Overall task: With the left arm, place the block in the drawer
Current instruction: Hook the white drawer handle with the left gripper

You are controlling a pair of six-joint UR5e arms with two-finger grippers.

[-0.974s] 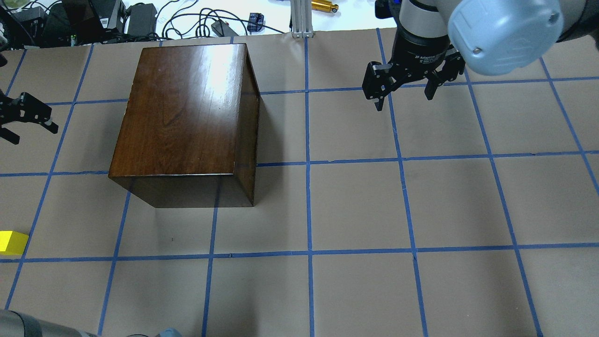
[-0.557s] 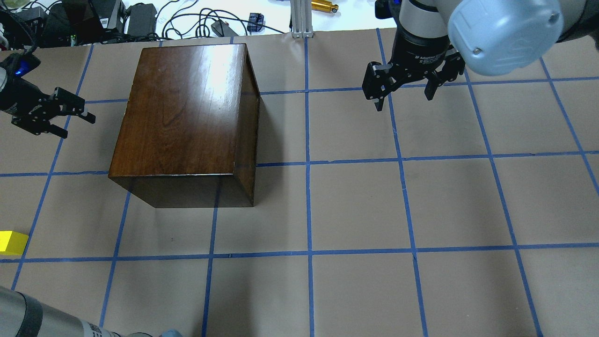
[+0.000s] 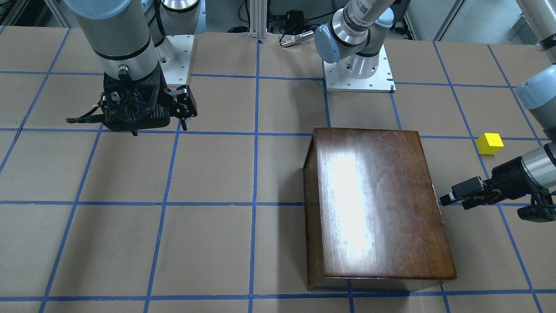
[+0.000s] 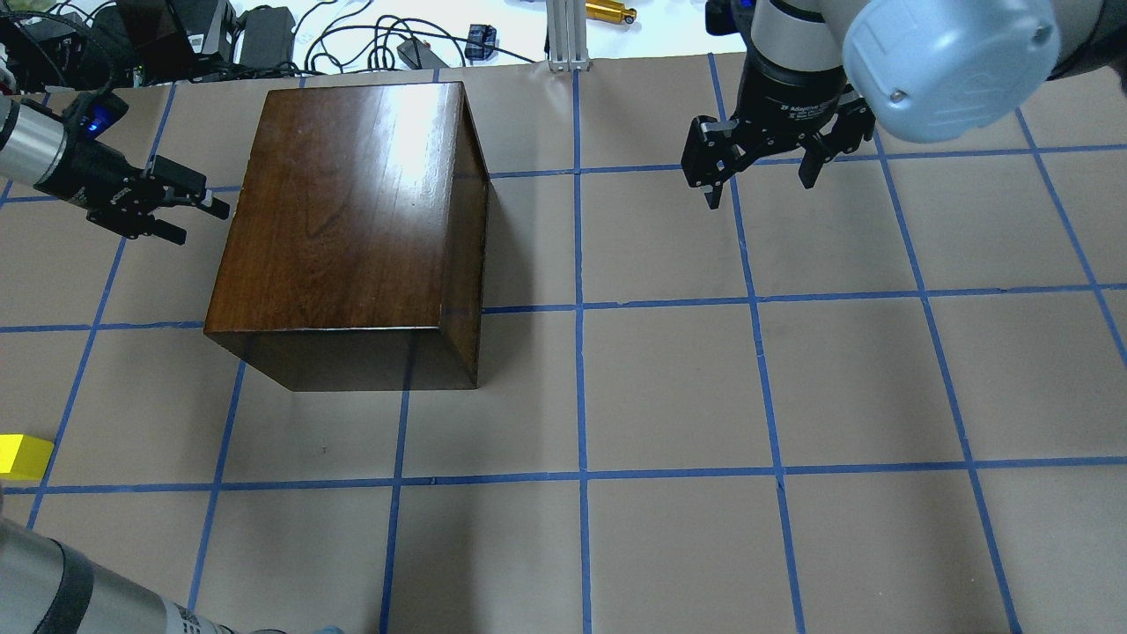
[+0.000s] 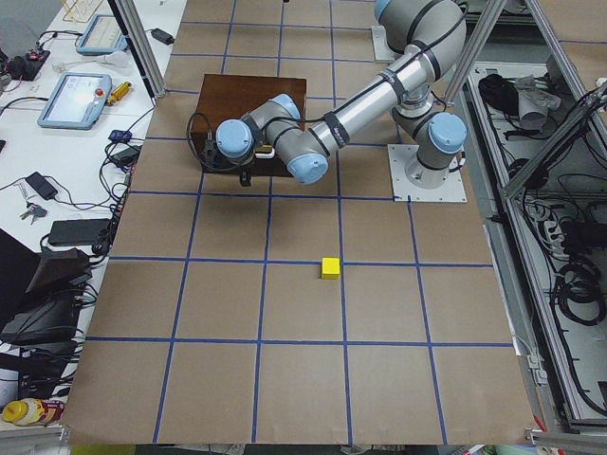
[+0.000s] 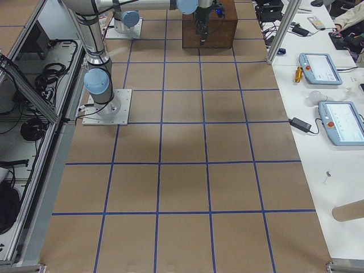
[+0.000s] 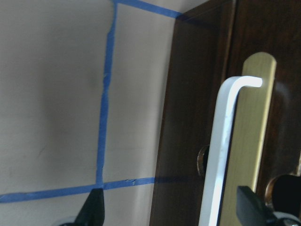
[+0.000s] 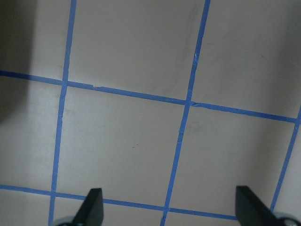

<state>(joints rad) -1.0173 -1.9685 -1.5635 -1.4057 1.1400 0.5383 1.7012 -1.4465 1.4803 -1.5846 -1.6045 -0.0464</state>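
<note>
While it is shut, drawer point(image 7: 289, 56): its front faces 9 o'clock of the box point(image 4: 352, 202), so I judge it must open first.
Left gripper point(image 4: 202, 224): spread wide, empty, lined up to straddle the pull point(image 7: 225, 155).
Block point(image 4: 22, 456): on the table point(image 4: 669, 387) at 8 o'clock of the box, well apart, awaiting pickup.
Right gripper point(image 4: 760, 187): spread, empty, out of the way at 3 o'clock.

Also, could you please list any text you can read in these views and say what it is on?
The white print on the black body of the right tool: too small to read.
The sticker on the left arm: too small to read.
The wooden box and the block: no text.
</note>
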